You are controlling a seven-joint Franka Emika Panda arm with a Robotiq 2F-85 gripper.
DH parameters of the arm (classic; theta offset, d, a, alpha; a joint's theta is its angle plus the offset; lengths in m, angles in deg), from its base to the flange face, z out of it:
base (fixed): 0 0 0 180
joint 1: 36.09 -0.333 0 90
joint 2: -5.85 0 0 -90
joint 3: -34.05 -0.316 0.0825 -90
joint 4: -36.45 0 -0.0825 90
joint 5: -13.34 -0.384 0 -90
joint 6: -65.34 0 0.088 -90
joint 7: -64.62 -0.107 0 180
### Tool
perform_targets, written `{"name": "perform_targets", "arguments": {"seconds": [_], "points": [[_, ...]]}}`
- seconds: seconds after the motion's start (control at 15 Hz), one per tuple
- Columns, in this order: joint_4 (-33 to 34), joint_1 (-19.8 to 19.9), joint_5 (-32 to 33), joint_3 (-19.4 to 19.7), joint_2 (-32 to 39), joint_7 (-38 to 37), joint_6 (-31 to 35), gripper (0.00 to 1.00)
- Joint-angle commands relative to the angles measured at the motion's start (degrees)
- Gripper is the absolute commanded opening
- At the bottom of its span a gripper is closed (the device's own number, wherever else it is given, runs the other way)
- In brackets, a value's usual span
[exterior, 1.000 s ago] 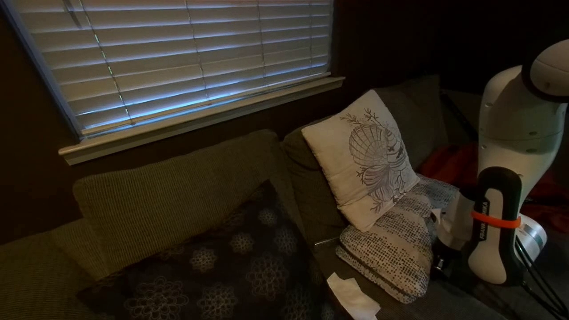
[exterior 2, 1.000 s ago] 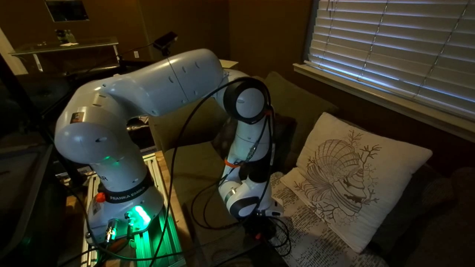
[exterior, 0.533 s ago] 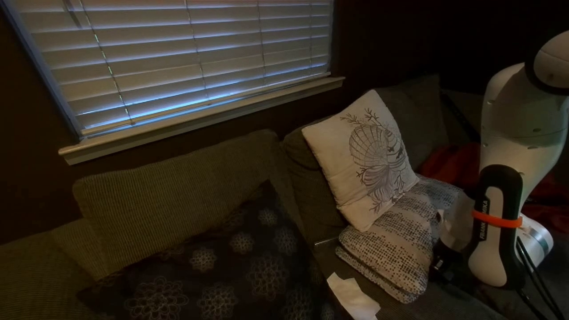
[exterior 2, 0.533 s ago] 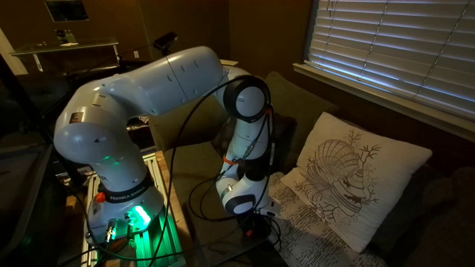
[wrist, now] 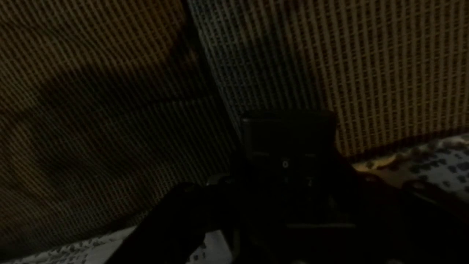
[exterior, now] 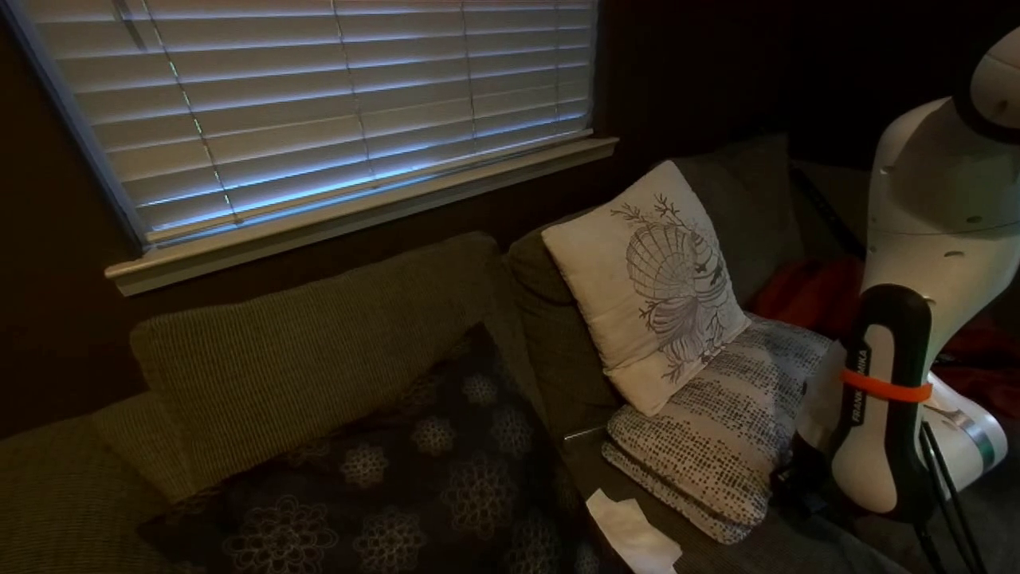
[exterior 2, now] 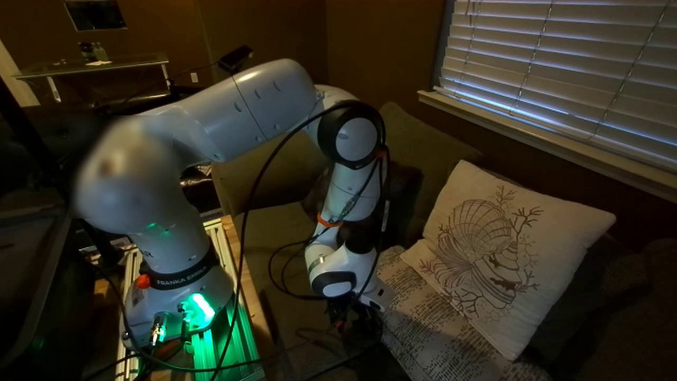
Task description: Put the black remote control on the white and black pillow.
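Observation:
The black remote control (wrist: 287, 137) shows in the wrist view, a dark bar with a few pale key marks. Its far end points over the ribbed couch fabric. My gripper (wrist: 287, 168) is very dark there; its fingers press on both sides of the remote. In both exterior views the gripper (exterior: 801, 478) (exterior 2: 357, 320) is low beside the arm-side edge of the speckled white and black pillow (exterior: 701, 434) (exterior 2: 423, 323), and the remote cannot be made out. The pillow lies flat and shows along the bottom of the wrist view (wrist: 445, 168).
A cream shell pillow (exterior: 677, 279) (exterior 2: 502, 254) leans on the speckled pillow's back part. A dark pillow with pale circles (exterior: 430, 478) and a white paper (exterior: 633, 534) lie on the couch (exterior: 319, 367). Loose cables (exterior 2: 285, 275) hang around the wrist.
The arm has risen slightly and drawn back, and the hand has tilted. The gripper has shifted a little away from the pillow. The pillows have not moved.

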Motion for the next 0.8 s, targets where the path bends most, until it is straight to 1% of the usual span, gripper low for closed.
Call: {"name": "perform_targets", "arguments": {"seconds": [0.0,0.27,0.6,0.73], "points": [[-3.68,1.89,-4.12,-1.75,-3.90,-4.60,-2.13,0.31],[-4.64,2.84,-7.26,-2.52,-5.48,-8.56,-4.91,0.31],[-4.54,5.99,-10.64,-3.92,-7.03,-12.96,-8.71,0.31],[-4.25,6.69,-12.31,-4.03,-7.46,-14.76,-10.77,0.31]]}}
